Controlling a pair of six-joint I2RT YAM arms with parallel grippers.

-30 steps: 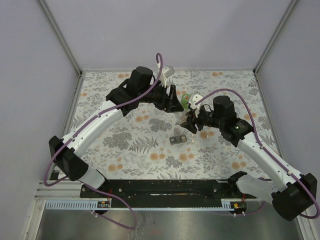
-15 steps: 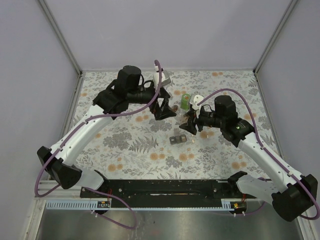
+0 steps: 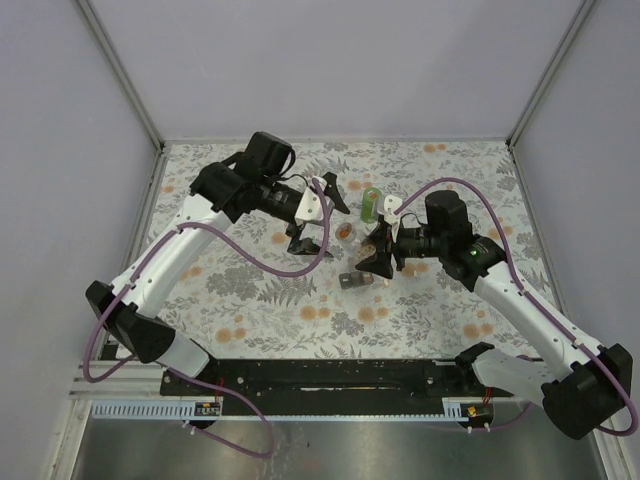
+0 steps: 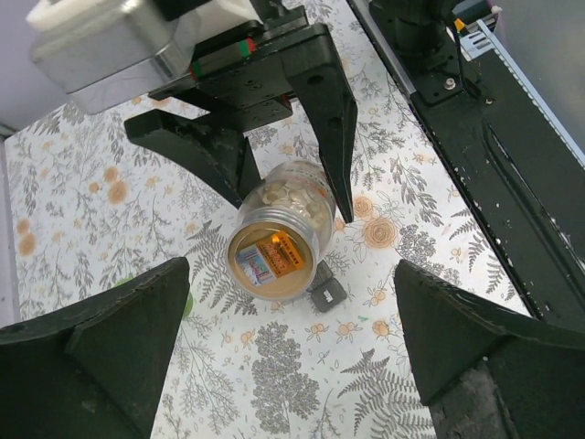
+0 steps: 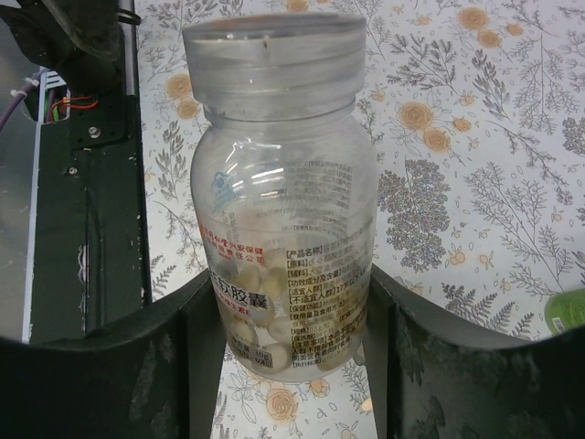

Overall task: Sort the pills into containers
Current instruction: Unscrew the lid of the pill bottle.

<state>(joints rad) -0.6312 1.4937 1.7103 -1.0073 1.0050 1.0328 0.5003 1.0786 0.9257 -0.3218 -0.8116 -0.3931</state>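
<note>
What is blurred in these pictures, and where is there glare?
Right wrist view: the pill bottle is sharp, with pale reflections on its clear wall; the right claw's fingers look soft. Left wrist view: the left claw's fingers are blurred, the bottle sharp. Top view: even light, faint shadows.

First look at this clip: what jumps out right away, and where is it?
A clear pill bottle, lid on and partly filled with pale capsules, is clamped in the right hand mid-table above the flowered cloth. The left hand faces its lid end with jaws wide open, holding nothing. A green bottle sits just beyond them, and a small dark piece lies on the cloth nearer the arm bases.
</note>
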